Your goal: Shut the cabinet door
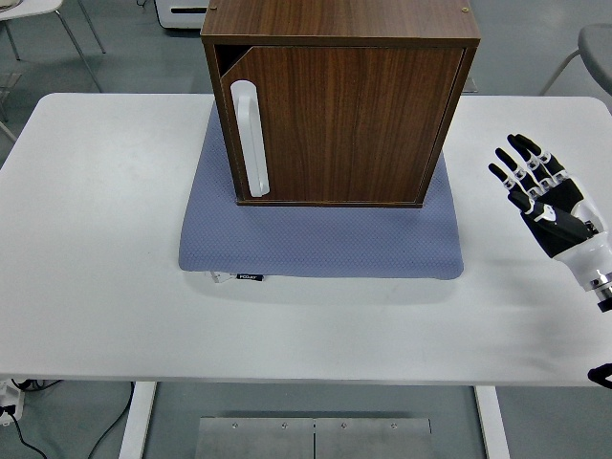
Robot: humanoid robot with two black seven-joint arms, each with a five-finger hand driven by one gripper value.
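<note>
Right hand clear of cabinet; door nearly flush.

The robot's right hand, black with white knuckle segments, hovers over the right side of the white table, fingers spread and extended, grasping nothing, well apart from the cabinet. To its left the dark walnut-veneer wooden cabinet stands on a blue-grey textured mat at the table's far middle. Its wooden door sits almost shut, with a small gap showing at the upper left corner; the white vertical bar handle is on the door's left edge.
</note>
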